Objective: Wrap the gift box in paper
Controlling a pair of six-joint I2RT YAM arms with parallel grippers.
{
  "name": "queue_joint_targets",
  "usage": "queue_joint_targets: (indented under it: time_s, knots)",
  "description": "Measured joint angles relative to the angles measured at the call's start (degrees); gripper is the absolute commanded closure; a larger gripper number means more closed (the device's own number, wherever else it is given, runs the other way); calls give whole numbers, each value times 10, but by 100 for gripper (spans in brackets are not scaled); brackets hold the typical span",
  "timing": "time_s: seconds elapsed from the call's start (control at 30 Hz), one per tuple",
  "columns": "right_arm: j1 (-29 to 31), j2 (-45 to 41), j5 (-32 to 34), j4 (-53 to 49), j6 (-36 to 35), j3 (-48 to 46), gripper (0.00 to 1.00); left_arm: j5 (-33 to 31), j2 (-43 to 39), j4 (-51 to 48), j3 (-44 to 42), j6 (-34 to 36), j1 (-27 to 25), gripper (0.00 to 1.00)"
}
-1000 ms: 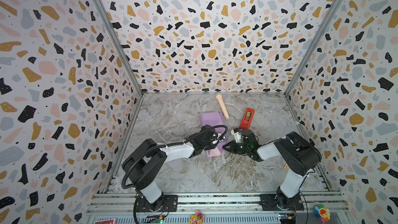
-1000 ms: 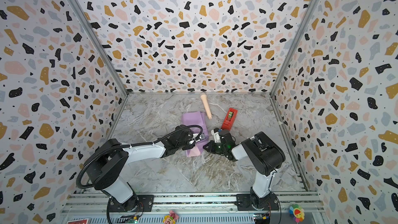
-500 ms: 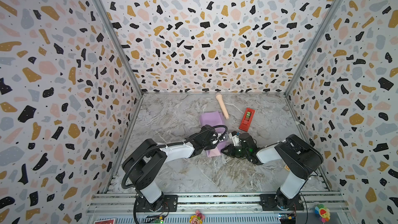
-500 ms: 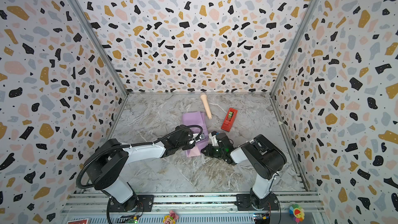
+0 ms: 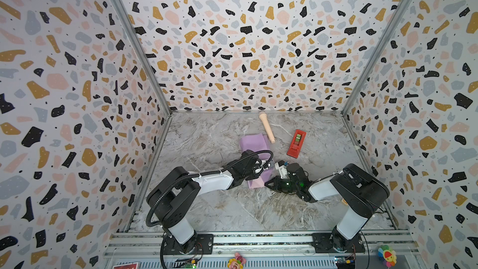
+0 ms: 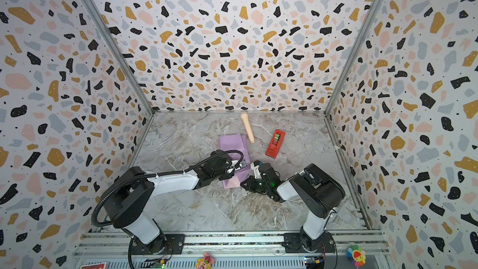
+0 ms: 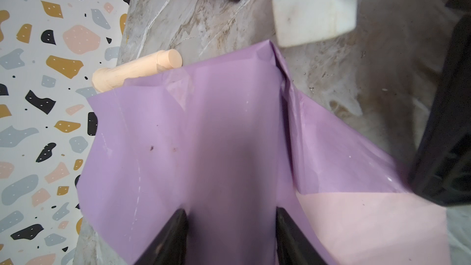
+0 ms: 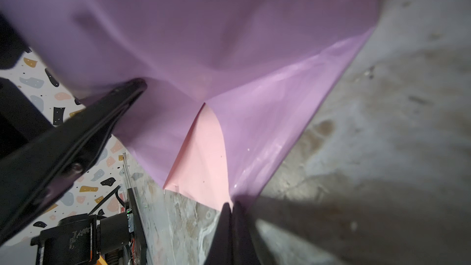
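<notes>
lilac paper, long axis front-to-back

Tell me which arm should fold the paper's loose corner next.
Right. The right tool is shut at a loose corner of the paper, apparently pinching it. The left tool stands half open, with the lilac paper between its fingers, likely steadying it.

No legible text anywhere. Red tape dispenser, far right of centre: any marking on it is too small to read. Red card at the near left edge is cut off by the frame, nothing readable. Black motor housing in the right wrist view has faint lettering, too blurred to read.
</notes>
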Motion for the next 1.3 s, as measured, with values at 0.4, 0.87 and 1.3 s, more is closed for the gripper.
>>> queue_joint_targets:
  time_s: [0.4, 0.87, 1.3]
  knots:
    - [-70, -156, -50, -111, -32, -6, 100, 14, 1, -28, 18, -14, 2, 43]
    - [-178, -165, -33, -199, -134, 78, 69, 82, -84, -25, 33, -160, 10, 34]
    - [-143, 15, -23, -162, -138, 226, 38, 141, -88, 89, -49, -657, 167, 40]
